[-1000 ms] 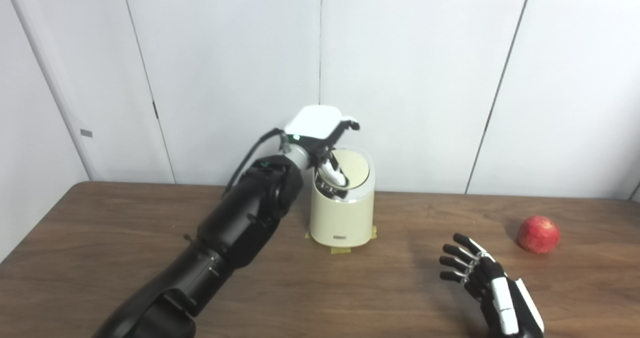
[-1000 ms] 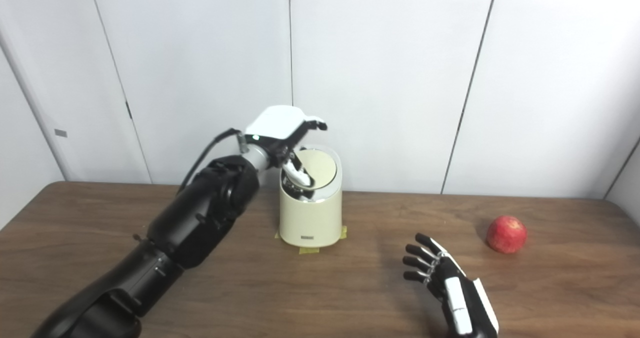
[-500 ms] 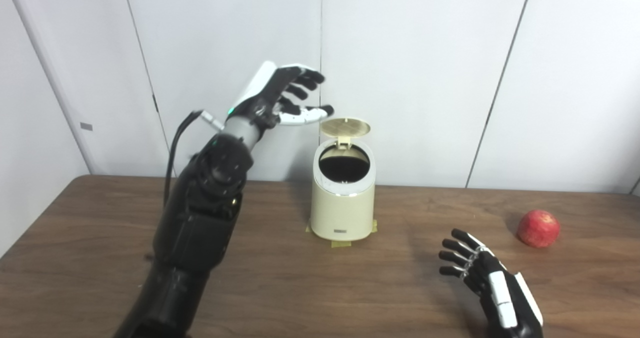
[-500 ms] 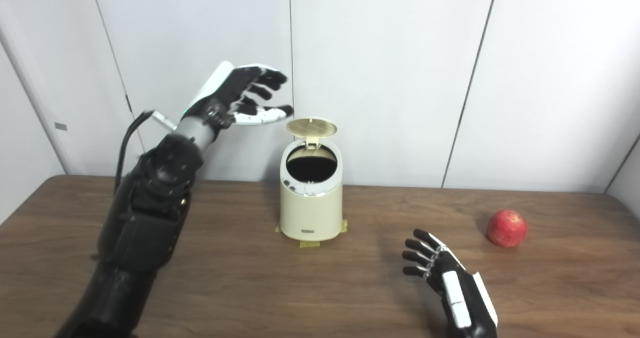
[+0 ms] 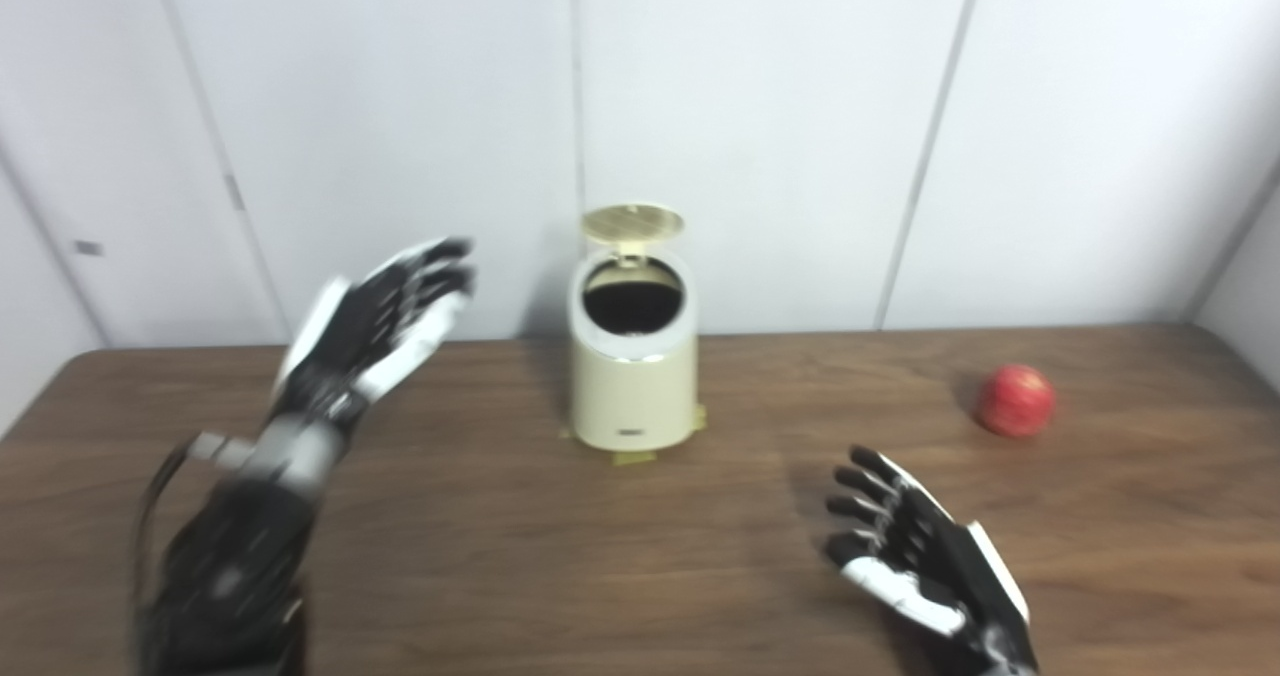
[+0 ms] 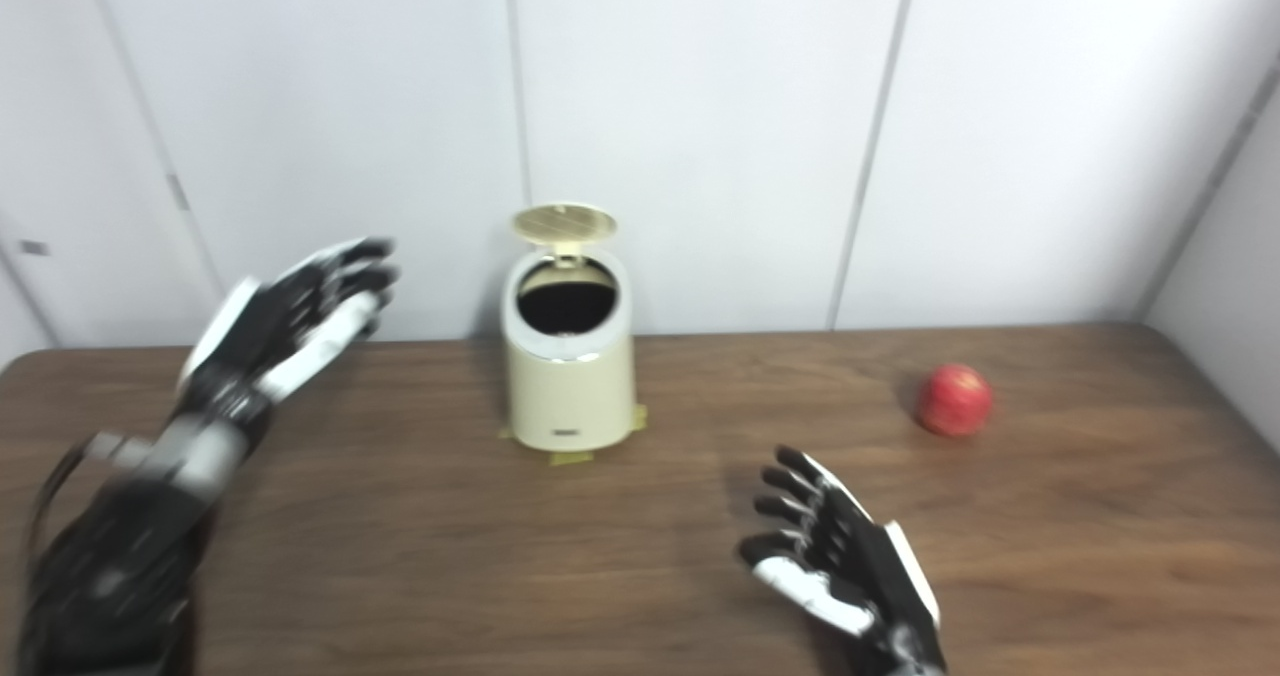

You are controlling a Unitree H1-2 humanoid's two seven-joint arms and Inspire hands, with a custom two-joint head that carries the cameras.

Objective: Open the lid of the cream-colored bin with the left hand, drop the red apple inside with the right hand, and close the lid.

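Left robot hand (image 5: 375, 321): raised above the left part of the surface (image 5: 500, 576), released, fingers spread and pointing up and to the right, holding nothing. Motion-blurred, so finer detail is unreadable. Well apart from the bin. Dark forearm enters from the lower left corner.

Surface: dark brown wood grain, running the full width of the view; its rear edge meets the wall.

Cream-colored bin (image 5: 633, 376): upright near the rear of the surface, a little left of centre. Lid (image 5: 632, 221) swung up and back on its rear hinge, standing above the rim; round opening (image 5: 633, 306) shows a dark interior. Small strips of yellowish tape (image 5: 633, 456) show at the foot of the bin, against the wood.

Right robot hand (image 5: 925, 556): low over the surface at front right, released, fingers splayed and pointing up-left, empty. Near neither bin nor apple.

Red apple (image 5: 1015, 401): resting on the surface at the right, well apart from the bin and beyond the right robot hand.

Room: wall (image 5: 760, 106) of pale grey-white panels with thin vertical seams. In the right eye view a side wall closes in at the far right.
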